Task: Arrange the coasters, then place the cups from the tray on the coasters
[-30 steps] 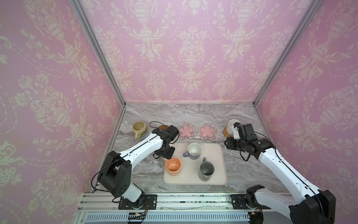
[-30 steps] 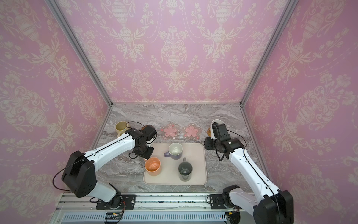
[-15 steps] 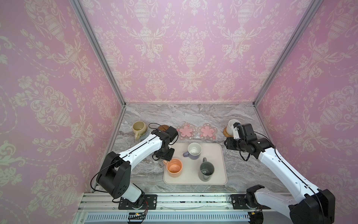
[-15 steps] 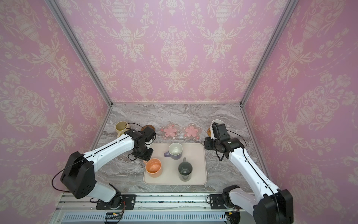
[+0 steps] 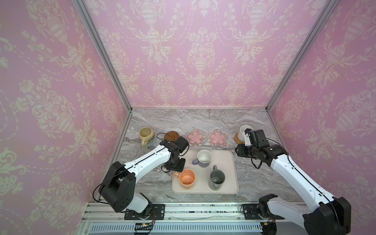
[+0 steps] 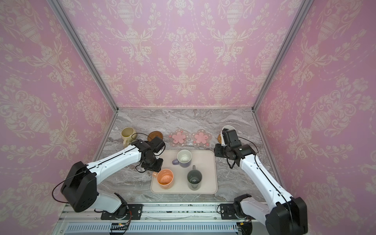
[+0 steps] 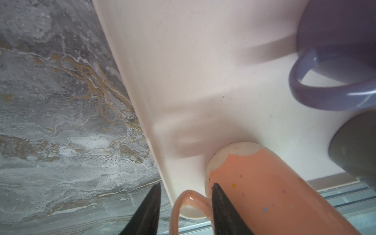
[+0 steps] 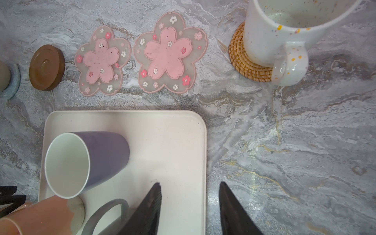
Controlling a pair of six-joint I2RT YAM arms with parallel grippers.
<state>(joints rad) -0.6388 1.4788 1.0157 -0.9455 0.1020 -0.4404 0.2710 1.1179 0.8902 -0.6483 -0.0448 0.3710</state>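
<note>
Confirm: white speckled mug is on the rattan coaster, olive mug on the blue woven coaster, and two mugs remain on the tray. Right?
Not two: three mugs remain on the tray, the lavender mug, peach-orange mug and dark grey mug, as both top views show. The white speckled mug on the rattan coaster and olive mug on the blue woven coaster are right.

No readable text, labels, brands or numbers in any view. Cups and tray carry no lettering. Tiny white mark on right arm illegible.
</note>
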